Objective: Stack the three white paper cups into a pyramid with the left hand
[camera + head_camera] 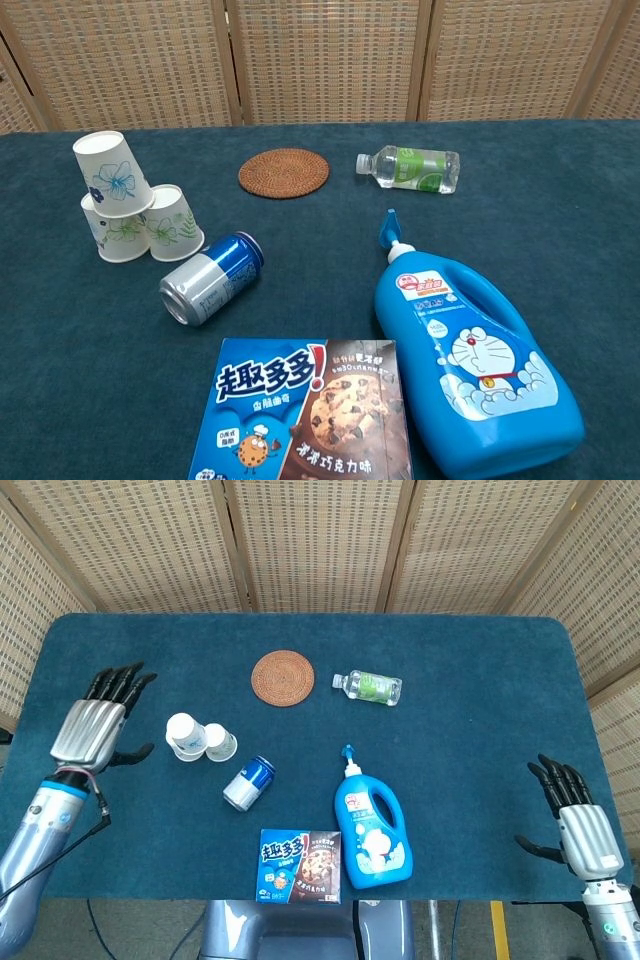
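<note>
Left hand point(92, 727): I see it at the left edge of the head view, fingers spread wide and holding nothing, well apart from the cups. It does not show in the chest view.
Right hand point(583, 820): at the lower right corner of the head view, over the table's near right corner, fingers apart and empty.
Paper cups: I read three white, flower-printed cups, upside down, at the left of the chest view. Two bottom cups point(122, 229) point(174, 222) stand side by side, touching; the top cup point(108, 172) sits on them, tilted and mostly over the left one.
Cups from above: in the head view they show as a cluster point(198, 738) left of centre, just right of my left hand.
Soda can point(211, 277): blue and silver, lying on its side just below and right of the cups.
Coaster point(284, 172): round, woven, upper centre of the table point(470, 680).
Water bottle point(410, 167): clear with a green label, on its side, right of the coaster.
Detergent bottle point(465, 368): blue, lying flat, lower right of the chest view.
Cookie box point(303, 412): blue, lying flat at bottom centre, left of the detergent.
</note>
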